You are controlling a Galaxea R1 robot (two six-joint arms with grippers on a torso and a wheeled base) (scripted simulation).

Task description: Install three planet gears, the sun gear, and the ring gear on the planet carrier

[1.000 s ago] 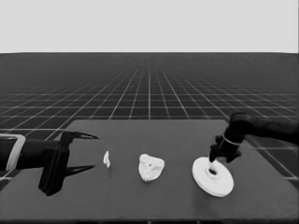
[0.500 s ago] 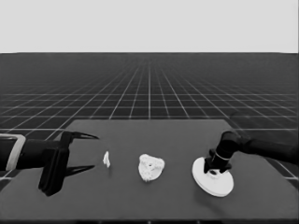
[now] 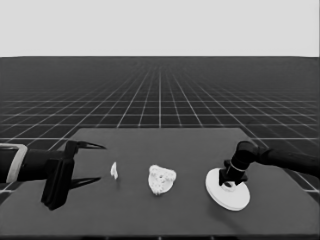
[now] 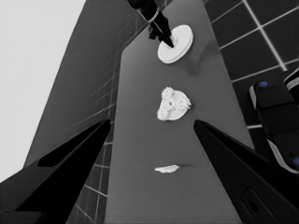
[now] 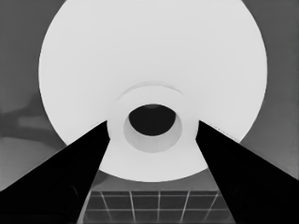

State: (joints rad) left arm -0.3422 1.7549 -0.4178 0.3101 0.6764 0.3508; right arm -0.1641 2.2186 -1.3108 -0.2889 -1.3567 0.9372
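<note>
While the left arm waits at the counter's (image 3: 165, 220) left end, its left tool (image 3: 90, 164) hovers over the surface with its two fingers spread apart and nothing between them. Just to its right lies a thin white piece (image 3: 114, 171), alone and apart from the rest. Near the middle of the counter sits the smaller round part (image 3: 161, 179), with small toothed gears (image 4: 172, 103) clustered on top of it. Farther right lies the larger round part (image 3: 228, 189), flat on the counter near its right end. The right tool (image 3: 226, 181) is down at this part's raised hub; in the right wrist view its fingers (image 5: 65, 186) stand apart on either side of the hub, around the dark centre hole
</note>
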